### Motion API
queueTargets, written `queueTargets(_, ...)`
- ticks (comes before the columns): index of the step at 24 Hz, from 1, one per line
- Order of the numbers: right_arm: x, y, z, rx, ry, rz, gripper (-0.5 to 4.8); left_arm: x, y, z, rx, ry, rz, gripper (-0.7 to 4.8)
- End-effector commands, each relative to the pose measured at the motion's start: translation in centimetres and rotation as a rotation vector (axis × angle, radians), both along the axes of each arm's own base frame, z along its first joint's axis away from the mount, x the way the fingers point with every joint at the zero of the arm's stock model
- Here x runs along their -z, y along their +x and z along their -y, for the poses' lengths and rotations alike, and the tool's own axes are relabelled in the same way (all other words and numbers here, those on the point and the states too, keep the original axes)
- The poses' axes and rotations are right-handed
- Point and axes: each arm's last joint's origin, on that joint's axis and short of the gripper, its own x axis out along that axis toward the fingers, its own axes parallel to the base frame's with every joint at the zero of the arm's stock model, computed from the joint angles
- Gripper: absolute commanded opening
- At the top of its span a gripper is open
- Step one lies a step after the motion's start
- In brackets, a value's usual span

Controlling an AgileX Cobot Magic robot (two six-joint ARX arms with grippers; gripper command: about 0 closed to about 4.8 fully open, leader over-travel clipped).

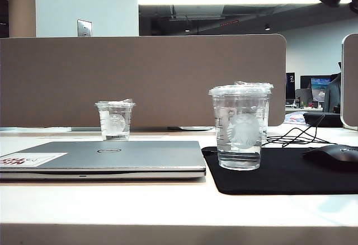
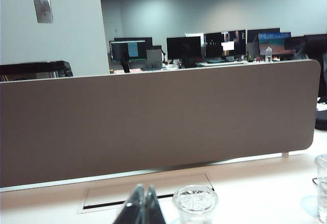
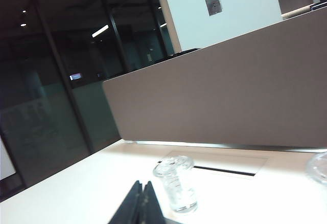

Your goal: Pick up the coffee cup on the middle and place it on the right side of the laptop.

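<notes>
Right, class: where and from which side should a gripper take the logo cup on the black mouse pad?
Probably the sidewall of the coffee cup, just under its wider lid rim, coming level from the front: it stands upright and tapers downward, another cup sits further back to the left, the laptop lies left. The left gripper and right gripper are shut, away from it.

Left gripper (image 2: 143,206): two dark, glossy, tapering fingers, tips pressed together. Right gripper (image 3: 141,203): same black wedge-shaped pair, tips meeting.
</notes>
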Motion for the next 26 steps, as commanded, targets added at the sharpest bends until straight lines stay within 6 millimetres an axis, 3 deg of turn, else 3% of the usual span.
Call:
queueTargets(1,-0.1,0.0,0.0,-0.004,-0.003,0.004,-0.05,-0.3,-0.4,-0.4,-0.041,0.001,0.028,-0.05)
queueTargets(15,0.2,0.1,-0.1,-0.005,-0.012,-0.026,-0.05,0.0,-1.9,-1.0,-0.177,0.028,0.031,-0.05)
queueTargets(19,0.2,0.1,-0.1,-0.005,-0.012,-0.026,-0.05,3.7,-1.8,-1.4,-0.321,-0.077,-0.089,-0.05)
queueTargets(23,0.2,0.1,-0.1,-0.005,-0.012,-0.026,-0.05,8.4,-1.7,-1.0,-0.217,-0.163,-0.05,-0.05)
queueTargets(26,0.2,0.1,-0.1,-0.005,-0.013,-0.026,-0.05,10.1,-1.3,-0.9,-0.196,-0.159,-0.081,-0.05)
